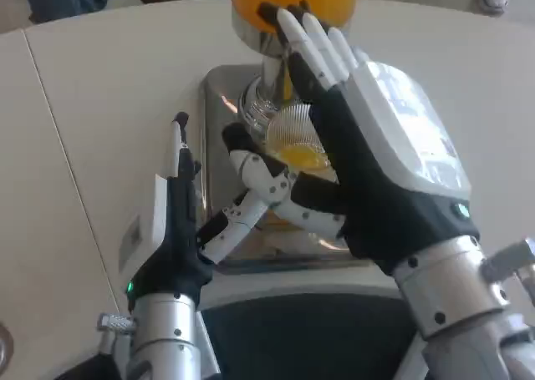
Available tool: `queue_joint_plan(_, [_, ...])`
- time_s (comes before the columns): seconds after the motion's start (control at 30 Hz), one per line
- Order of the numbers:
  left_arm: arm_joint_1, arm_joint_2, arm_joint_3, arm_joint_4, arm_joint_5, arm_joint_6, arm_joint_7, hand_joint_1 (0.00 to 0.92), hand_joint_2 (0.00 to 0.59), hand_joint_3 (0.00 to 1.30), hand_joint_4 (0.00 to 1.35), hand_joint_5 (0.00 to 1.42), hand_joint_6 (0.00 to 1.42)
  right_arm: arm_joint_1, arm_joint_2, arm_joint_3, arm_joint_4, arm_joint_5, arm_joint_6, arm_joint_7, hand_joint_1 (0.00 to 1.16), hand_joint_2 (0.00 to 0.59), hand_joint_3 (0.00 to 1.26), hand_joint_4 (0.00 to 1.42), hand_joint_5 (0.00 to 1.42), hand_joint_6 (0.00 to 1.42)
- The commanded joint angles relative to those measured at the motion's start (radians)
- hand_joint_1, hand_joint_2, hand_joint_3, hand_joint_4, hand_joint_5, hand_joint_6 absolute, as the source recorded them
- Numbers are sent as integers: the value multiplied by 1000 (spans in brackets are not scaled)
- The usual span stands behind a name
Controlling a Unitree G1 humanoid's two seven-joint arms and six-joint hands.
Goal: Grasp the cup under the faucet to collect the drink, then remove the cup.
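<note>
Head view. The cup (288, 138), a clear ribbed vessel, is standing on the steel drip tray (219, 96) at the foot of the dispenser, directly beneath the faucet (272, 71). Its long axis is running vertically, mouth pointing up toward the spout, and orange drink is sitting in its lower part. Above it the orange tank (292, 0) of the dispenser is showing at the top edge of the frame.

The right hand (368, 159) is reaching in from the lower right, forearm rising diagonally toward the dispenser. Its white back is facing the camera, and its fingers (313, 42) are extending upward alongside the faucet column. The thumb is crossing low in front of the cup, and the palm is held above the cup, not touching it. The hand is open and is not grasping the cup.

The left hand (175, 221) is standing on edge at the left of the tray, forearm coming up from the bottom of the frame. Its fingers are pointing straight up, pressed flat together, holding nothing. Its thumb is angling rightward toward the right thumb.

The tray is resting on the white table (100, 79).
</note>
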Motion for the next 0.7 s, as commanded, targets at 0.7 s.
queue_joint_plan(0.7, [-104, -20, -7, 200, -57, -183, 109, 249, 48, 0, 0, 183, 358, 442, 86, -69, -268, -322, -227, 362, 635, 410, 74, 0, 0, 0])
